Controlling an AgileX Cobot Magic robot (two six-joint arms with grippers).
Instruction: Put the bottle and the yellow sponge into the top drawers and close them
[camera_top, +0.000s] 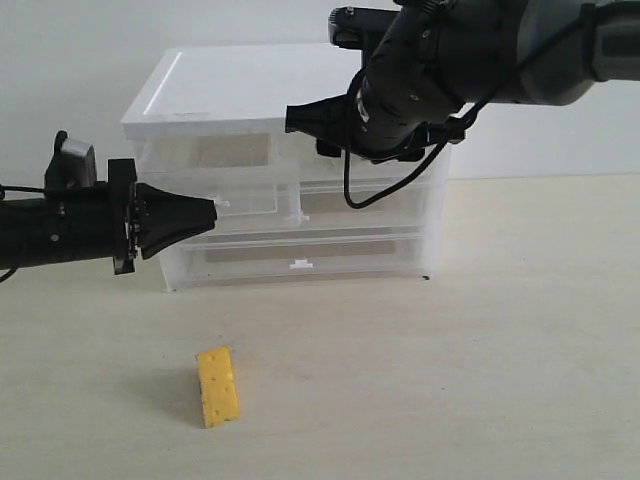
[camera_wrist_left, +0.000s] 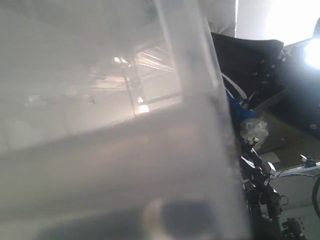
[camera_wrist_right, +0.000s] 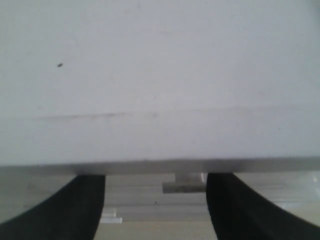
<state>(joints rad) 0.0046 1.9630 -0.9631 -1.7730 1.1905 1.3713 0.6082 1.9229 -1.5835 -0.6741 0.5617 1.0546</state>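
The yellow sponge (camera_top: 217, 385) lies on the table in front of the white cabinet (camera_top: 240, 85). No bottle shows in any view. The left top drawer (camera_top: 235, 198) stands pulled out a little. My left gripper (camera_top: 210, 211) has its fingers drawn together, the tip at that drawer's white tab handle (camera_top: 223, 205). Blurred translucent plastic (camera_wrist_left: 125, 125) fills the left wrist view. My right gripper (camera_top: 303, 130) hovers open at the cabinet's upper front edge and hides most of the right top drawer. In its own view the right gripper (camera_wrist_right: 156, 176) has a tab handle (camera_wrist_right: 184, 186) between its fingers.
Two full-width drawers (camera_top: 350, 255) sit shut below the top row. The table (camera_top: 450, 380) stretches in front and to the right of the cabinet. A pale wall stands behind. Dark equipment (camera_wrist_left: 260, 165) shows beyond the plastic in the left wrist view.
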